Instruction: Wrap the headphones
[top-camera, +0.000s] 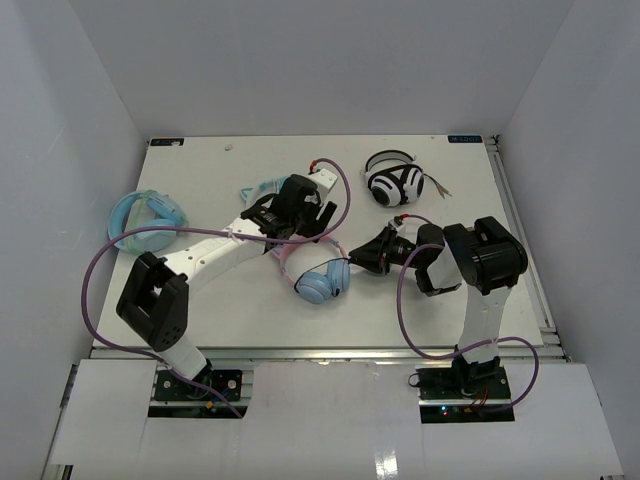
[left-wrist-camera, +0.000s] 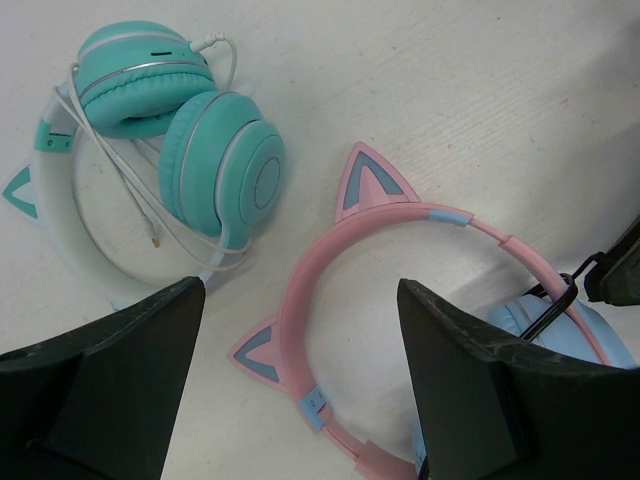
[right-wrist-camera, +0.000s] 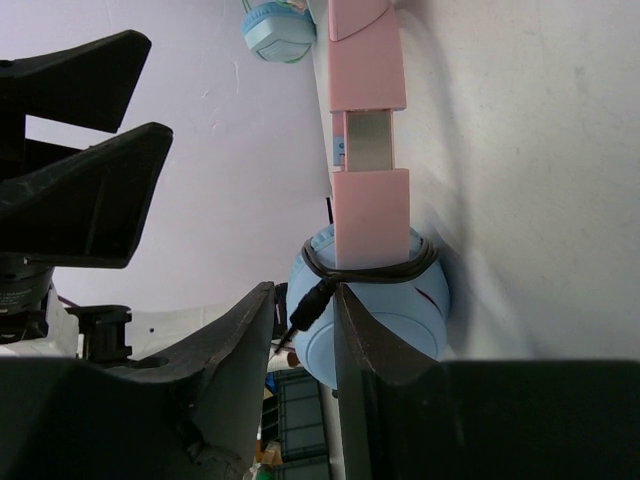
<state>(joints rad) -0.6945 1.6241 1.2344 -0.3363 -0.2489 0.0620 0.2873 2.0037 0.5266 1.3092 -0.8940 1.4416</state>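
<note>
Centrally on the white table lie the headphones, between the two arms and just in front of the right one. The pink headband lies flat, and its two cat ears with blue-grey centres point away from the arc.

Left gripper hangs over the headband with its jaws spread wide and holds nothing; one black finger sits outside the arc and the other over the light blue ear cup. A loop of the thin black cable crosses that cup.

Right gripper is at the cup's side with its jaws only narrowly parted. In its wrist view the cable runs as a dark band around the cup where the headband meets it, and the plug sticks out into the gap between the fingertips. The gap looks a little wider than the plug, so it appears loose rather than pinched, though contact with a finger cannot be ruled out.

Just beside the headband lies a teal cat-ear pair with a white band and a thin white cord. A bulky light blue pair lies at the table's left edge, and a black-and-white pair near the far right.

As for writing, the teal cup bears a faint round mark and the table's far corners carry small dark tags, all too small to read.
</note>
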